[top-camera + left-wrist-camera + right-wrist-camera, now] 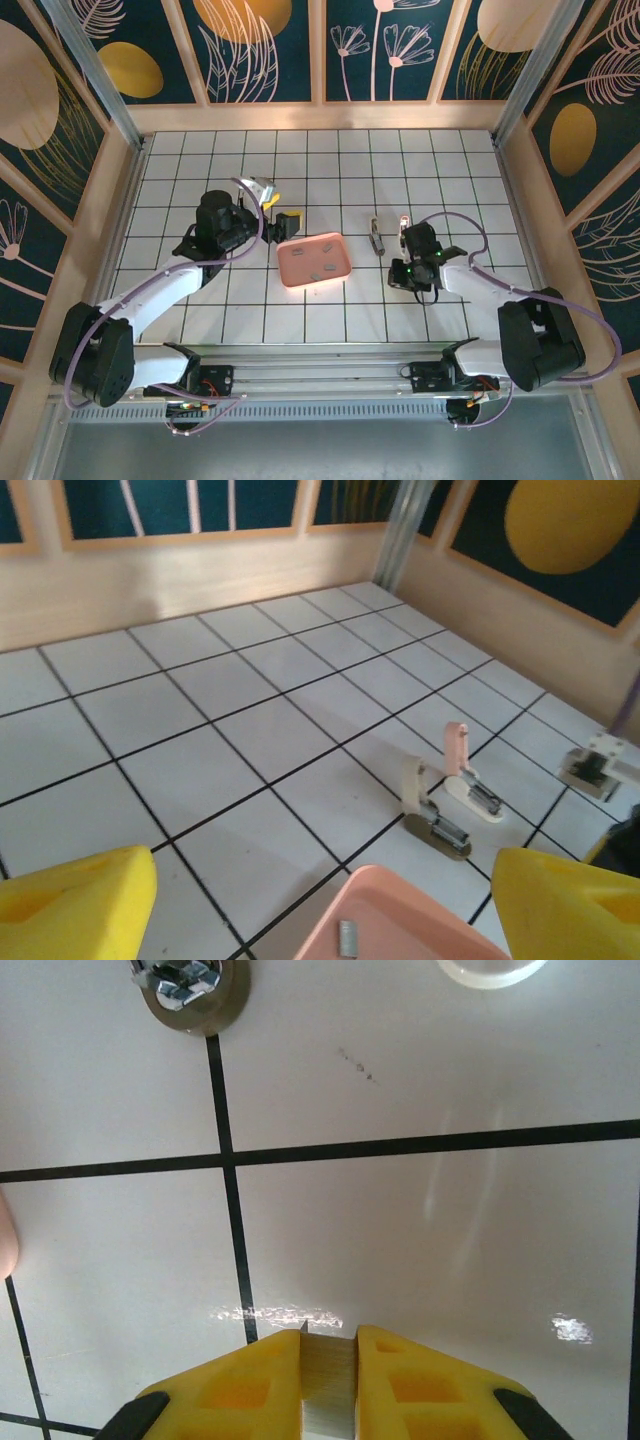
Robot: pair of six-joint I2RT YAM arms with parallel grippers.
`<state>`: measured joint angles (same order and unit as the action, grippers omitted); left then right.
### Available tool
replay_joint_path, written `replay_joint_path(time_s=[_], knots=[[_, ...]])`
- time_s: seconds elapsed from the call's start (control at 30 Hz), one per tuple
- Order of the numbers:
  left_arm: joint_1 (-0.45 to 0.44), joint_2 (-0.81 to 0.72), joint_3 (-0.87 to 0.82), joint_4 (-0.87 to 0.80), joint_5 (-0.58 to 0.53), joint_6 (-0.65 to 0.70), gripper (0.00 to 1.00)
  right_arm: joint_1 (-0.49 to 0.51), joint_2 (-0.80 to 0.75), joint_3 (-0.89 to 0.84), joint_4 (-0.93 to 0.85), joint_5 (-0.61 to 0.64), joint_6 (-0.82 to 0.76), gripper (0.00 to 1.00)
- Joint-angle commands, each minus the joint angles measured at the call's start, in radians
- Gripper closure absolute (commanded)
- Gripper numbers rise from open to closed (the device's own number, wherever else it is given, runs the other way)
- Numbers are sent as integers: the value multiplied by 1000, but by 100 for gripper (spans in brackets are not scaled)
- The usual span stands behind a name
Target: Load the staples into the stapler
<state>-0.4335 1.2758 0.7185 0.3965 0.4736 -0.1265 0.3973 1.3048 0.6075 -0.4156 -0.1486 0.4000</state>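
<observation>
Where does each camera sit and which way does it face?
Top external: above, behind left arm and right arm, both in view, looking down on the table.
Left wrist: low, facing across tiles toward the wall; open left gripper at bottom corners.
Right wrist: facing straight down at tiles; right gripper pinching staples.
Shared: pink tray, top external and left wrist.

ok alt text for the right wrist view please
The right gripper pinches a thin grey staple strip between yellow fingers above a white tiled floor. The stapler shows its metal end at the top left.
</observation>
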Motion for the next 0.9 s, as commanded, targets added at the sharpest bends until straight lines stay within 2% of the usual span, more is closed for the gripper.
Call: replay_joint_path(time_s=[0.0,0.13,0.4,0.5,0.73,0.87], knots=[[-5,-18,-12,36,126,45,14,9,16,-12,-1,-7,5,82],[-5,-18,-17,38,148,51,14,8,26,-11,-11,7,5,82],[-5,-11,-17,31,124,50,14,16,81,5,-36,21,7,81],[-5,-10,-18,32,123,51,14,24,95,20,-54,29,5,77],[-5,-8,-17,33,120,48,14,25,71,132,-195,85,32,71],[-5,-12,-17,32,117,48,14,14,79,182,-244,58,45,71]])
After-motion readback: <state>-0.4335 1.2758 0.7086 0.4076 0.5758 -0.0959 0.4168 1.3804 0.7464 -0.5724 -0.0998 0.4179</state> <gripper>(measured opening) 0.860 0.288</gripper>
